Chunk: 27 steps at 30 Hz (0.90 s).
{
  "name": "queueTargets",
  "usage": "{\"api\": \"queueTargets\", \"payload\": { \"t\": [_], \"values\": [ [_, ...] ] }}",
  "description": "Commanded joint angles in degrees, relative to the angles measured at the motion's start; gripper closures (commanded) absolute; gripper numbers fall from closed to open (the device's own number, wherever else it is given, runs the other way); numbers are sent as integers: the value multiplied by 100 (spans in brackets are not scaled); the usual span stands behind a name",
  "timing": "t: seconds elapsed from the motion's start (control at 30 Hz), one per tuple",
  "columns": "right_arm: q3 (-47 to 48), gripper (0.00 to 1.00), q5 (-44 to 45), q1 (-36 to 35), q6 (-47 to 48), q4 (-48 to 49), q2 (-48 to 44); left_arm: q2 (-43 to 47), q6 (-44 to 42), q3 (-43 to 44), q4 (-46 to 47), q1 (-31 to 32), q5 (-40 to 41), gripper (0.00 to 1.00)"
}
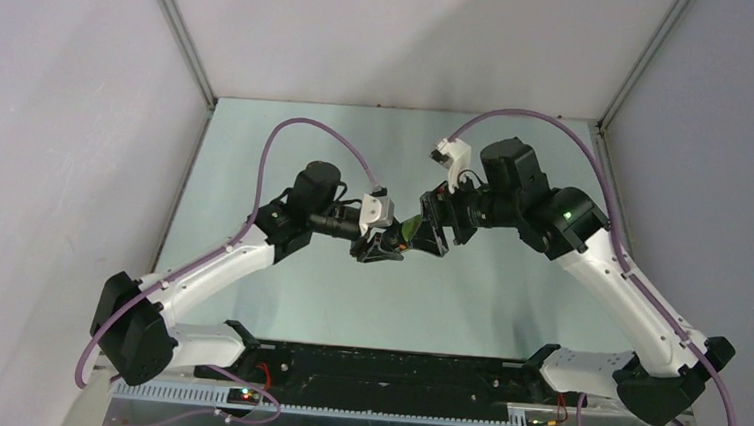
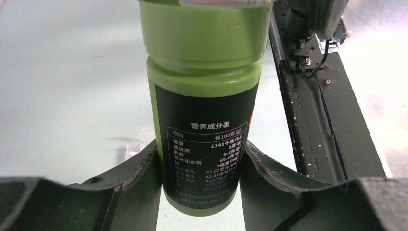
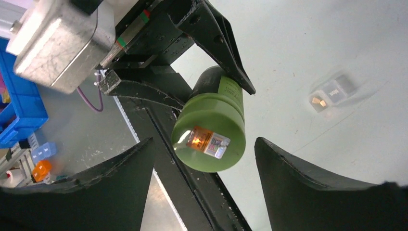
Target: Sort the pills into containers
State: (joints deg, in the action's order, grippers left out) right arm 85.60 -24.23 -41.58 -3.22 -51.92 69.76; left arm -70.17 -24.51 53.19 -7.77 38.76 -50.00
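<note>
Left pincer (image 2: 201, 151) clamped on green bottle (image 2: 204, 72), right pincer (image 3: 203, 142) spread wide opposite it

The green cylindrical plastic bottle (image 2: 204, 57) carries a black label (image 2: 207, 144), toward 6 o'clock, reading "营养成分表", "每100克(g)", "能量 1141千焦(kJ)", "碳水化合物 65.4克(g)".

- Pale grey-green tabletop (image 1: 398, 139), smooth, with soft glare and faint scuffs.
- Plain white panels enclose it: left wall (image 1: 60, 101), back wall (image 1: 405, 35), right wall (image 1: 728, 147).
- Aluminium corner posts (image 1: 177, 29) rise where the panels meet.
- Blue plastic crate (image 3: 19, 108) stands beyond the tabletop's edge.
- Light is even and diffuse.
</note>
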Motion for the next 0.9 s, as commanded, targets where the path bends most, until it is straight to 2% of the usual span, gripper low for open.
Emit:
{"api": "queueTargets", "payload": {
  "t": [0.0, 0.1, 0.2, 0.27, 0.3, 0.4, 0.47, 0.53, 0.57, 0.6, 0.63, 0.7, 0.77, 0.87],
  "values": [
    [54, 30, 295, -42, -324, 414, 83, 157, -139, 110, 267, -25, -19, 100],
    [101, 42, 350, -15, -990, 658, 136, 165, -141, 84, 296, -24, 30, 100],
    [155, 49, 717, -130, -1651, 822, 266, 204, -112, 14, 434, -17, 160, 100],
    [259, 50, 1375, -181, -2461, 653, 408, 250, -106, -49, 541, -12, 365, 100],
    [346, 58, 1820, -174, -3267, 519, 469, 263, -137, -79, 553, -15, 554, 100],
    [419, 65, 2288, -325, -4533, 326, 731, 310, -230, -125, 503, -10, 943, 100],
    [428, 61, 2841, -558, -5133, 513, 768, 344, -245, -189, 567, -11, 1171, 100],
    [538, 47, 3145, -652, -5394, 543, 815, 366, -239, -211, 593, -16, 1269, 100],
    [592, 35, 3234, -659, -5388, 567, 817, 369, -241, -216, 557, -11, 1289, 100],
    [612, 30, 3264, -658, -5298, 586, 797, 383, -248, -233, 540, -14, 1330, 100],
    [628, 19, 3319, -641, -5243, 606, 744, 391, -258, -245, 516, -15, 1350, 100],
    [547, 10, 3323, -554, -5129, 644, 612, 424, -249, -289, 511, -14, 1411, 100],
    [263, 8, 3074, -376, -5045, 908, 404, 459, -236, -312, 479, -14, 1434, 100],
    [-425, 7, 2013, -38, -4829, 1542, 60, 506, -203, -287, 449, -13, 1423, 100]
  ]
}}
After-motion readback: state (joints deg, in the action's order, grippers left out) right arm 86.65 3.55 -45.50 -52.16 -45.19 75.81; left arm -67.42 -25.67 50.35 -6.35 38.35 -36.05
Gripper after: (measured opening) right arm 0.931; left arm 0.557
